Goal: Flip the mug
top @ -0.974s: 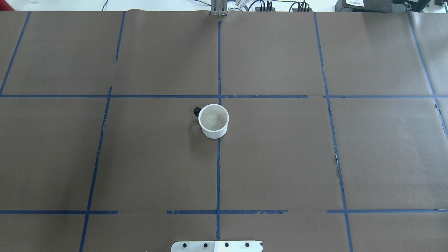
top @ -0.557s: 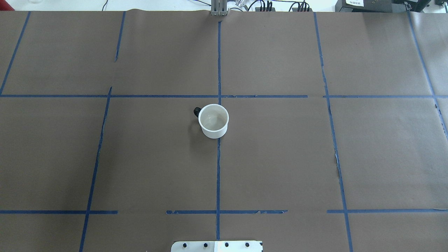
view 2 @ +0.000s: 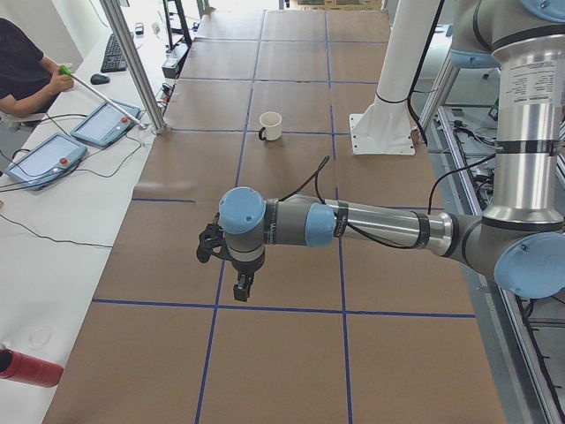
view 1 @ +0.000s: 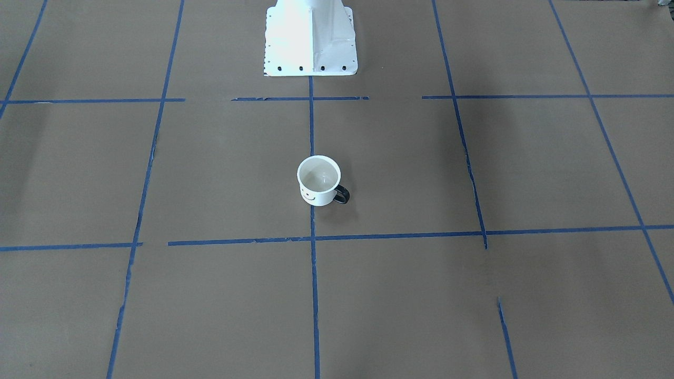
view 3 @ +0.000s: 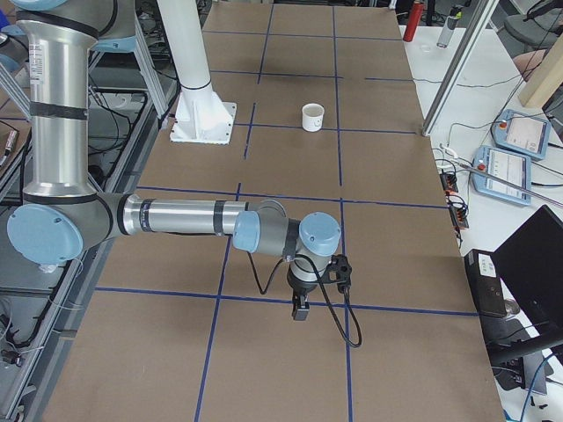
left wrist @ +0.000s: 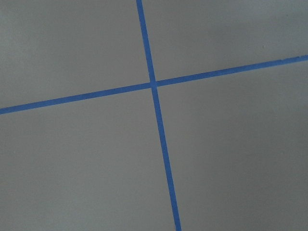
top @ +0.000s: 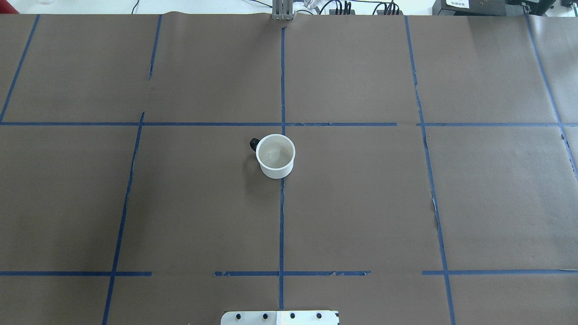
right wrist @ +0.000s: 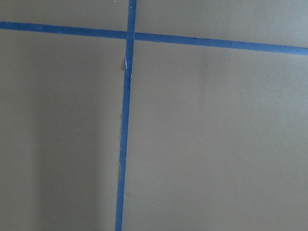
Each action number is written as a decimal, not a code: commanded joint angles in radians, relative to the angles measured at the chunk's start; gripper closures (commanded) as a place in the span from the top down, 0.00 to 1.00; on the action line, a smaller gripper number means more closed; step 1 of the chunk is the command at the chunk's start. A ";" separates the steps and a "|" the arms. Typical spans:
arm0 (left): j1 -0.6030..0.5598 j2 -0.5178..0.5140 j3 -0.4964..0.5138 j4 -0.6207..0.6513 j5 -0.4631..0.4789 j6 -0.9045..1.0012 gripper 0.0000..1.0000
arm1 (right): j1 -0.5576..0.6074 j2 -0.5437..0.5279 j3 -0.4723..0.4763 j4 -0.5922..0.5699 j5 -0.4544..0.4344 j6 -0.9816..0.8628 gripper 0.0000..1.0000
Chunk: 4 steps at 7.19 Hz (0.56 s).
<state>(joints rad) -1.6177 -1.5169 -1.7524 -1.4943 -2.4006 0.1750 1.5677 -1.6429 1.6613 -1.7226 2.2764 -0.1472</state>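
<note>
The white mug (top: pixel 275 155) stands upright, mouth up, on the brown paper near the table's middle, on the centre tape line. Its black handle (top: pixel 254 143) points to the far left. The front-facing view shows its smiley face (view 1: pixel 310 197). It also shows in the exterior left view (view 2: pixel 270 125) and the exterior right view (view 3: pixel 312 117). The left gripper (view 2: pixel 240 287) hangs over the table's left end, far from the mug. The right gripper (view 3: pixel 300 309) hangs over the right end. I cannot tell whether either is open or shut. Both wrist views show only paper and tape.
Blue tape lines (top: pixel 282 225) divide the brown paper into squares. The white robot base (view 1: pixel 309 37) stands at the table's near edge. Beyond the far edge are an aluminium post (view 2: pixel 132 62), teach pendants (view 2: pixel 44 159) and a seated operator (view 2: pixel 22 66).
</note>
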 commanded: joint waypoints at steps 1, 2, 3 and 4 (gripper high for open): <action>0.001 0.003 0.017 -0.023 0.003 -0.005 1.00 | 0.000 -0.002 0.000 0.000 0.000 0.000 1.00; 0.001 0.001 0.024 -0.026 0.003 -0.006 1.00 | 0.000 0.000 0.000 0.000 0.000 0.000 1.00; 0.001 0.001 0.024 -0.027 0.003 -0.008 1.00 | 0.000 0.000 0.000 0.000 0.000 0.000 1.00; 0.001 0.003 0.024 -0.026 0.003 -0.009 1.00 | 0.000 0.000 0.000 0.000 0.000 0.000 1.00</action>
<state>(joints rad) -1.6169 -1.5152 -1.7300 -1.5200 -2.3977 0.1677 1.5677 -1.6431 1.6613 -1.7226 2.2764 -0.1473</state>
